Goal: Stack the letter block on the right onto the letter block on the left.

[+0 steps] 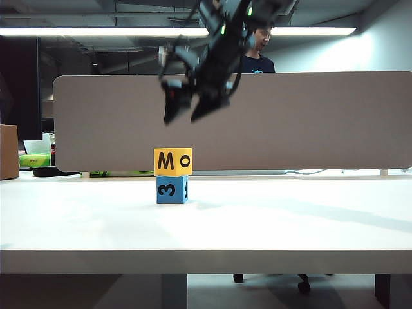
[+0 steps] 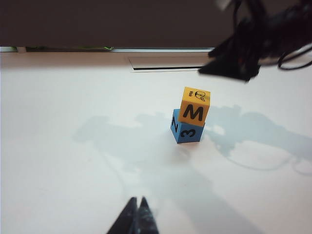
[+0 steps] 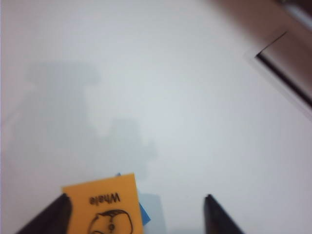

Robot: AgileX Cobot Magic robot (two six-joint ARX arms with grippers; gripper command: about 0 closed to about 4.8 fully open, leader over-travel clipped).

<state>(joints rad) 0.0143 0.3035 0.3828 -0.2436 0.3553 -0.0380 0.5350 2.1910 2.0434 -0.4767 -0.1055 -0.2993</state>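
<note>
We see the yellow block (image 1: pixel 172 161) sitting on top of the blue block (image 1: pixel 172 190) near the middle of the white table (image 1: pixel 290 225), so by our reading the stacking is done. The yellow one sits turned a little against the blue one and slightly off square, yet rests flat. The right gripper (image 1: pixel 191 109) hangs in the air above the stack, clear of it, its two fingers spread apart with nothing between them; in its own wrist view the yellow block's top face shows between and below the fingertips (image 3: pixel 63 204). The left gripper (image 2: pixel 136 217) stays raised over the table, well apart from the blocks, its tips pressed together and empty. We judge both blocks to be light and stiff, with flat sides that a two-finger pinch would hold well across opposite faces; being light, the upper one could be nudged off by a careless brush. We see a brown cardboard box at the far left edge of the table, besides the two blocks.
</note>
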